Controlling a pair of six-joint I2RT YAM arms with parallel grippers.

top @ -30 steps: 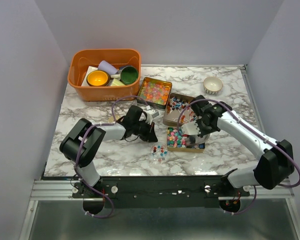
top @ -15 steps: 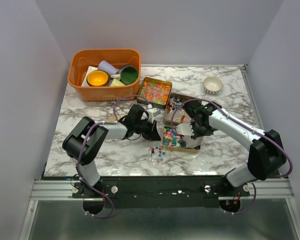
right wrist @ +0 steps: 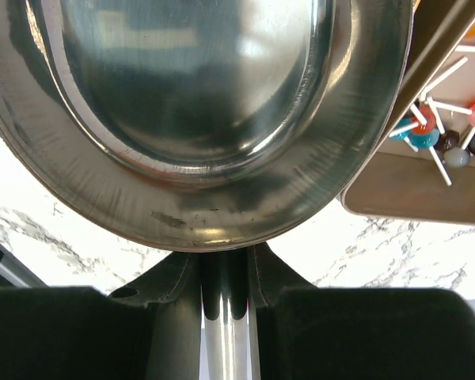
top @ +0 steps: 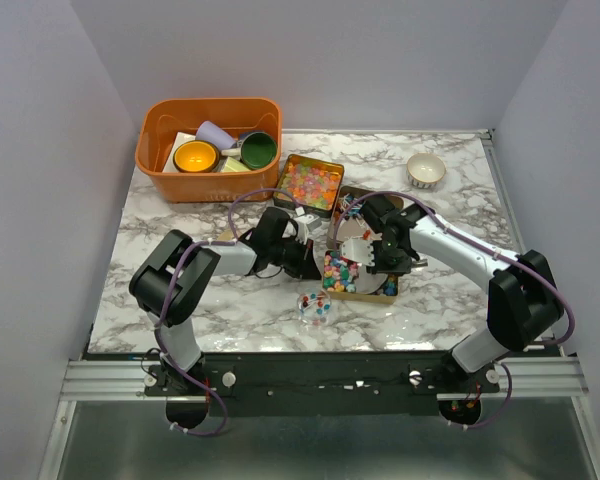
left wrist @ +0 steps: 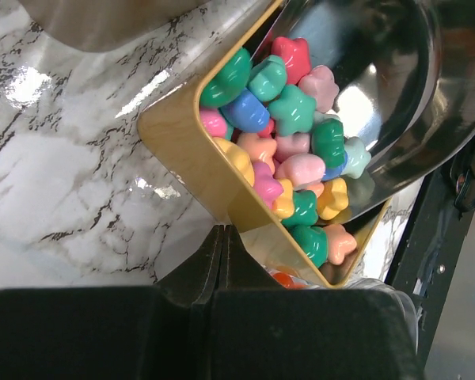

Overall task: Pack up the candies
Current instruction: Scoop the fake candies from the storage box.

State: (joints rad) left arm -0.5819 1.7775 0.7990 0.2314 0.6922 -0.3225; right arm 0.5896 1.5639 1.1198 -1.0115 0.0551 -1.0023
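A gold tin [top: 352, 295] of bright star-shaped candies [top: 337, 272] sits at mid-table. In the left wrist view the candies [left wrist: 293, 134] fill the tin [left wrist: 194, 154]. My left gripper [top: 306, 260] is shut, and its tips [left wrist: 222, 235] rest against the tin's outer wall. My right gripper [top: 383, 252] is shut on the handle of a steel scoop [right wrist: 206, 103]. The scoop's bowl [left wrist: 384, 71] sits over the tin's far side, among the candies. A tin of pastel candies [top: 310, 184] and a tin of unwrapped lollipops [right wrist: 435, 178] stand behind.
An orange basket [top: 210, 148] with cups and bowls stands at the back left. A small white bowl [top: 426, 170] is at the back right. A small clear container of candies [top: 316, 307] lies in front of the gold tin, near the table's front edge.
My right gripper has swung left with the scoop, over the gold tin. The tin has slid left toward my left gripper, which moved slightly right to meet it.
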